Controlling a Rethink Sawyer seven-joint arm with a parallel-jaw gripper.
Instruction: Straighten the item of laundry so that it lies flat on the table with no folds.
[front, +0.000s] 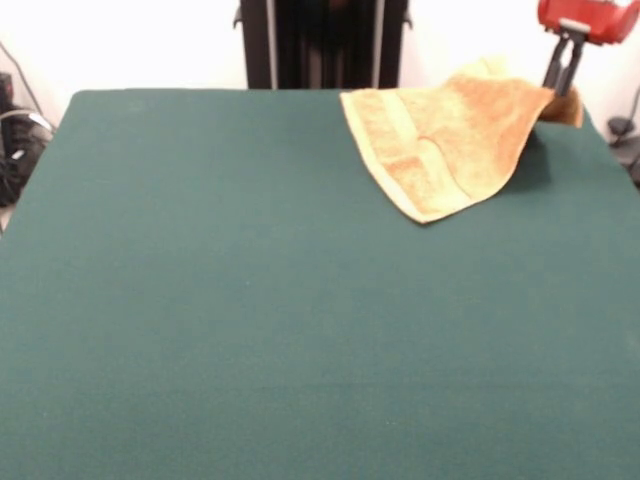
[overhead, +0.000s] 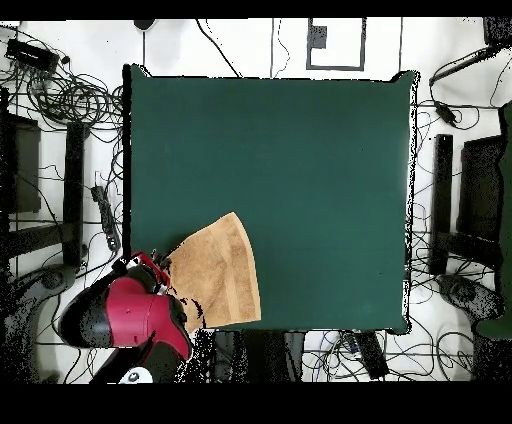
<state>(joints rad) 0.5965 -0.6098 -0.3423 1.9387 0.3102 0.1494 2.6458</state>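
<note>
Towel (front: 450, 140) corner at end effector (front: 562, 72)

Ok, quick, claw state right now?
Claw: closed on a raised corner of the towel at the table edge.

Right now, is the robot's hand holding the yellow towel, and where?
Yes, it appears so: the gripper seems to hold the hand towel by its raised corner at the table's edge.

A lab: cables (overhead: 60, 95) strewn around the table (overhead: 300, 150).
</note>
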